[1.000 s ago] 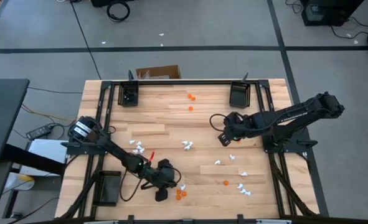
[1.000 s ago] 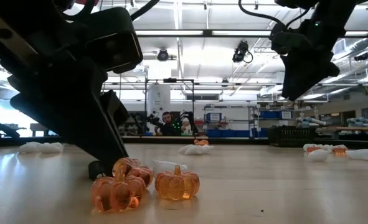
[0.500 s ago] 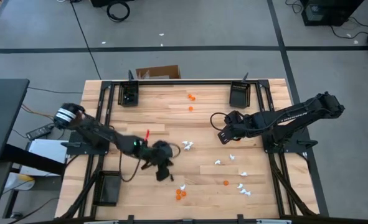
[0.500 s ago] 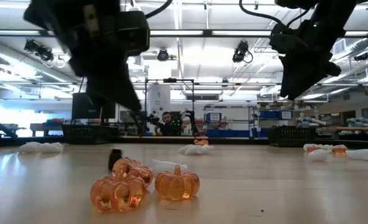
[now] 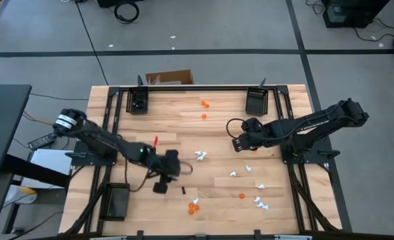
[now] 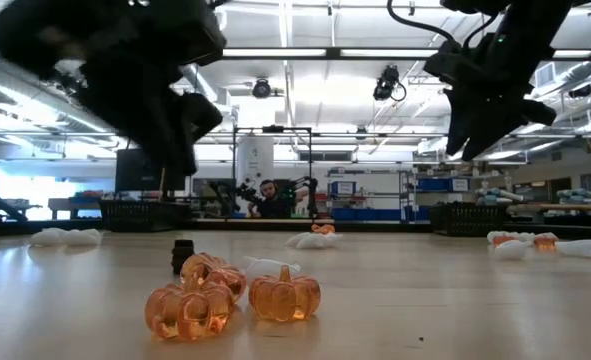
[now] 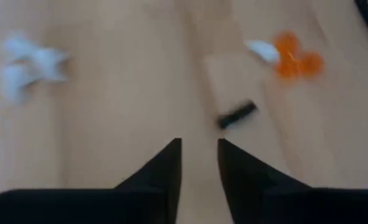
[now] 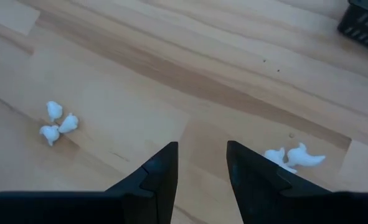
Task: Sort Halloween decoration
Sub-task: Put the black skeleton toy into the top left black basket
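Note:
Three orange pumpkins [image 5: 193, 208] lie clustered near the table's front edge, with a white trinket [image 5: 195, 200] beside them. A small black trinket [image 5: 183, 191] lies on the wood just beyond them; the left wrist view shows it as a dark bar [image 7: 236, 115]. My left gripper [image 5: 161, 186] hangs above the table to the left of that trinket, open and empty [image 7: 199, 155]. My right gripper [image 5: 238, 143] hovers over the table's right half, open and empty [image 8: 201, 168]. White trinkets [image 5: 200, 156] and single orange ones [image 5: 205, 104] are scattered about.
Black trays stand at the far left [image 5: 138, 101], far right [image 5: 255, 101] and near left [image 5: 115, 200]. More white trinkets lie at the near right [image 5: 260, 200] and below my right gripper [image 8: 58, 121]. A cardboard box [image 5: 170, 78] sits beyond the far edge.
My left gripper has risen from the table beside the orange pumpkins, then moved toward the table's far edge. The black trinket stays on the wood where the gripper was. My right gripper has rolled a little in place.

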{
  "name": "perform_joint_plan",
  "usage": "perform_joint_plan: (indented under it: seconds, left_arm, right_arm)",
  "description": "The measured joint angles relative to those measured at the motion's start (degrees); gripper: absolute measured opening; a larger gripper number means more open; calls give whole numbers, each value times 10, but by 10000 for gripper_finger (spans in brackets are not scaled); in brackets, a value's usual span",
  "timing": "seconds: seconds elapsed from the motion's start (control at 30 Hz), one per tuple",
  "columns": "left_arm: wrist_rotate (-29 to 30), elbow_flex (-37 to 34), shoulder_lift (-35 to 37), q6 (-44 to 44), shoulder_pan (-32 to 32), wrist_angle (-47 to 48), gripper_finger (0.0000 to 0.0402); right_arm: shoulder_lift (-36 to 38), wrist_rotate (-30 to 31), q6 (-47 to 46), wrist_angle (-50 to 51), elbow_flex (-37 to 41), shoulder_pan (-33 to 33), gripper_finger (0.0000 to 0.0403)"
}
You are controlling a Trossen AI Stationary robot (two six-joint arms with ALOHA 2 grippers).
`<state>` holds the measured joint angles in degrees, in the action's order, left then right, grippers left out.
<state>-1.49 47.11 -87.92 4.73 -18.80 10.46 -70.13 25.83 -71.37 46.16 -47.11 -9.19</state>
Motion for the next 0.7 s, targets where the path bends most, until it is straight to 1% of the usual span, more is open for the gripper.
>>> perform_joint_plan:
  seconds: [0.1,0.2,0.43,0.6,0.7]
  left_arm:
    - [-7,0,-36,-62,-27,-40,152]
    - [-7,1,-71,-93,-42,-85,167]
    - [-5,2,-135,-106,-52,-169,161]
    - [-2,3,-163,-145,-51,-185,156]
    - [-5,5,-174,-147,-51,-185,154]
  right_arm:
    - [0,0,-7,-3,0,0,144]
    - [0,-2,-7,-5,0,0,144]
    - [0,-18,-2,-12,0,0,144]
    - [0,-38,1,-19,0,0,144]
    - [0,-45,7,-23,0,0,144]
